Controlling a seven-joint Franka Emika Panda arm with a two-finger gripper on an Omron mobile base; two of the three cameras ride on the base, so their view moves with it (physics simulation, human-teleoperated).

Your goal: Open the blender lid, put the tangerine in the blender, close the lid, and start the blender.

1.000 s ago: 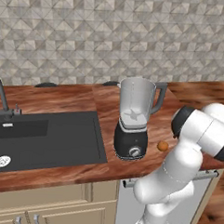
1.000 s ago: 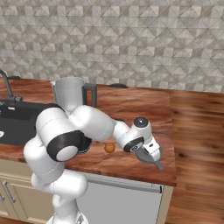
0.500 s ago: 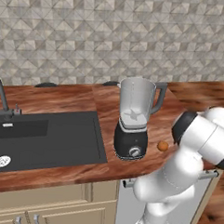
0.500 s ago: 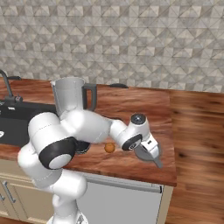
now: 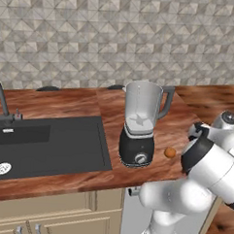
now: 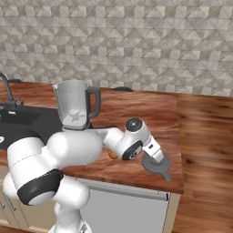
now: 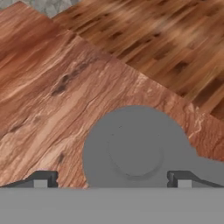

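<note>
Wood counter (image 6: 150, 109) | blender lid (image 7: 135, 148) lying flat nr edge | tool (image 7: 111, 178) spread wide over lid | tangerine (image 5: 170, 152) by blender (image 5: 140, 122)

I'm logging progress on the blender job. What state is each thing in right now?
blender: jar open, no lid, standing upright on the counter.
blender lid: lying flat on the counter near its corner.
tangerine: on the counter beside the blender base, not yet in.
pincer: open, fingertips either side of the lid.
</note>
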